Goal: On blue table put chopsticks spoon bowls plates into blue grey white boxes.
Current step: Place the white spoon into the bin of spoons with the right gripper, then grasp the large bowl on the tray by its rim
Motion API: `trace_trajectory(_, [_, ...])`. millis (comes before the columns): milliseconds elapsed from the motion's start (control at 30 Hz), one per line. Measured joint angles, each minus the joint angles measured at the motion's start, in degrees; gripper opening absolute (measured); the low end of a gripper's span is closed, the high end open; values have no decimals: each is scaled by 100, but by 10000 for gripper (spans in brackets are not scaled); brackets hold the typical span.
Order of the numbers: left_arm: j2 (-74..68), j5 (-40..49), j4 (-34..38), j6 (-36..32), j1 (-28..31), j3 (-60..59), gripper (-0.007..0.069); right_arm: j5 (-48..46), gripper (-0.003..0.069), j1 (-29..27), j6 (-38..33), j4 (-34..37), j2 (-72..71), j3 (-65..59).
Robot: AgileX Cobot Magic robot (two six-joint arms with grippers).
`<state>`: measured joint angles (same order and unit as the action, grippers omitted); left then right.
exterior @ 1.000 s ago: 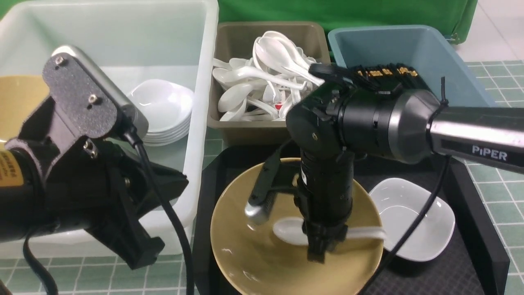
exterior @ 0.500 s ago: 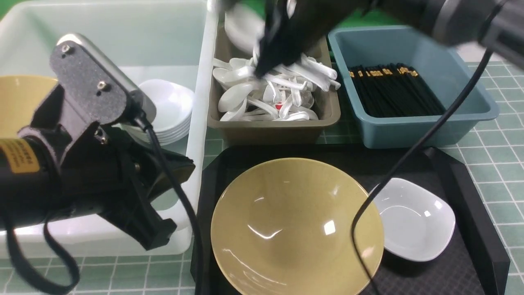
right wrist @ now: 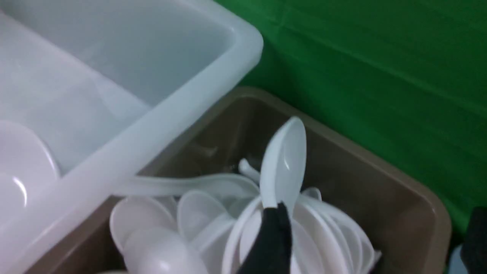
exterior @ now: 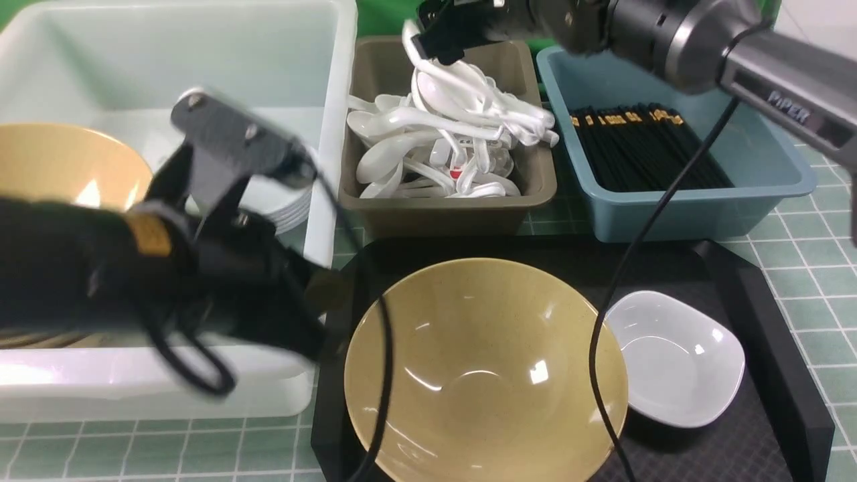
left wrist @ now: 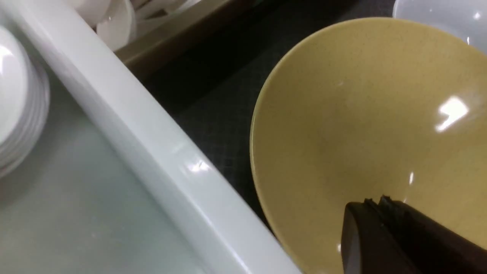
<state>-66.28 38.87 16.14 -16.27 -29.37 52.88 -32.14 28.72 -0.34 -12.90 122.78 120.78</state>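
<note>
Releasing: your right gripper (exterior: 435, 41), fingers open after letting go of a white spoon (right wrist: 283, 163), hangs over the far end of the grey box (exterior: 442, 207). A second ago it was down inside the tan bowl (exterior: 485, 368) on the black tray (exterior: 770, 348), pinching that same spoon.
Bowl: now empty, and by my judgement free for you to lift.
Left gripper (left wrist: 376, 201): has moved only a little and hovers over the bowl's left side, fingers pressed together, holding nothing.
Meaning: the spoon has just been released into the grey box; the bowl and one plate (exterior: 673, 358) are still waiting on the tray.
Boxes: three on the blue table (exterior: 823, 281), namely white, grey and the blue box (exterior: 696, 214).
Bowls: one on the tray and a stack of bowls in the white box.
Plates: one on the tray, plus a stack of plates (left wrist: 19, 95) in the white box, too blurred to count.
Spoons: none held; the heap of spoons (exterior: 428, 154) in the grey box is too tangled to count.
Chopsticks (exterior: 649, 150): a dense black bundle in the blue box, too many to count.
</note>
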Motion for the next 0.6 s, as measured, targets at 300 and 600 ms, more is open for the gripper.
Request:
trace_trajectory(300, [-1575,1418,-122,-573,417,2322,11,-3287,392,82,-1055,48,-858,537])
trace_trajectory(600, [-3311,2406,-345,-820,-28,3718,283,-3957,36,120,-1367,883,-2246,-1030])
